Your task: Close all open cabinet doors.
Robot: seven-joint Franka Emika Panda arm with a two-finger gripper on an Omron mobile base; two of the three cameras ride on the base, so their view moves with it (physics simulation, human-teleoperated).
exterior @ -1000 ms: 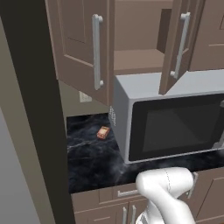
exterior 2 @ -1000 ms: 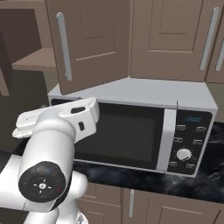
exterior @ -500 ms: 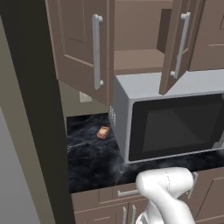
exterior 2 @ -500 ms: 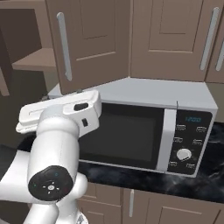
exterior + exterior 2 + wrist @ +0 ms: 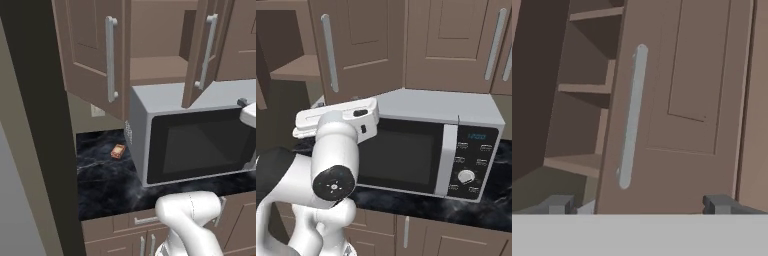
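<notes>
Two cabinet doors stand open above the microwave. In the left base view the left door point(image 5: 90, 55) and the right door point(image 5: 202, 55) swing out on either side of the bare cabinet shelf point(image 5: 155, 67). The right door point(image 5: 363, 47) with its silver bar handle point(image 5: 330, 52) also shows in the right base view, next to a shut door point(image 5: 456, 45). My gripper point(image 5: 637, 205) is open, its fingertips point(image 5: 557, 204) wide apart. It faces that open door point(image 5: 682, 100) and its handle point(image 5: 632, 117) from a short distance, without touching.
A silver microwave point(image 5: 195, 140) sits on the black marble counter point(image 5: 105, 175) right under the open cabinet. A small orange-brown item point(image 5: 117, 150) lies on the counter to its left. A tall dark panel point(image 5: 40, 125) bounds the left side. Drawer fronts point(image 5: 456, 240) run below.
My hand has risen a little and shifted right in front of the microwave. Its tip now shows at the right edge of the left base view. The doors have not moved.
</notes>
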